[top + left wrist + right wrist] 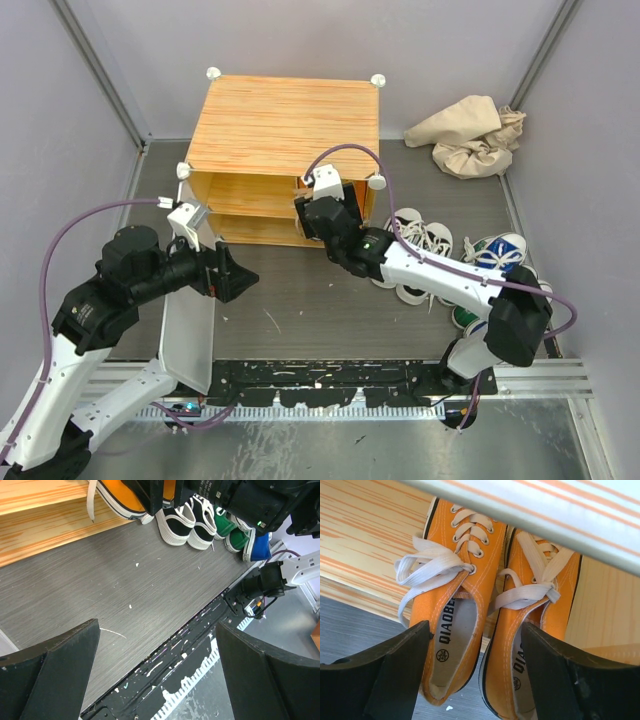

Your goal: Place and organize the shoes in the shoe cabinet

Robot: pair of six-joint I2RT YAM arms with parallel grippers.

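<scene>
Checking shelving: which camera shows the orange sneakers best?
The right wrist view: both orange sneakers fill the frame, laces and insoles clear, beyond the right tool. The left wrist view catches only cropped edges; the top view hides them behind the right arm.

The shoe cabinet [285,120] has an orange top streaked with pale wood grain, white round knobs [377,181] and a plain white door [190,335]. The orange sneakers [455,625] have white laces, black sole trim and white insoles with black lettering. To the right are white-and-black sneakers [187,522], green sneakers [229,527] with white toe caps, and a blue sneaker [500,252] with white laces. The worktop [320,300] is dark grey with fine streaks. A cloth bag [470,135] at far right is beige. The left claw [157,625] and right claw [475,625] are black, and the cable [347,148] is purple.
</scene>
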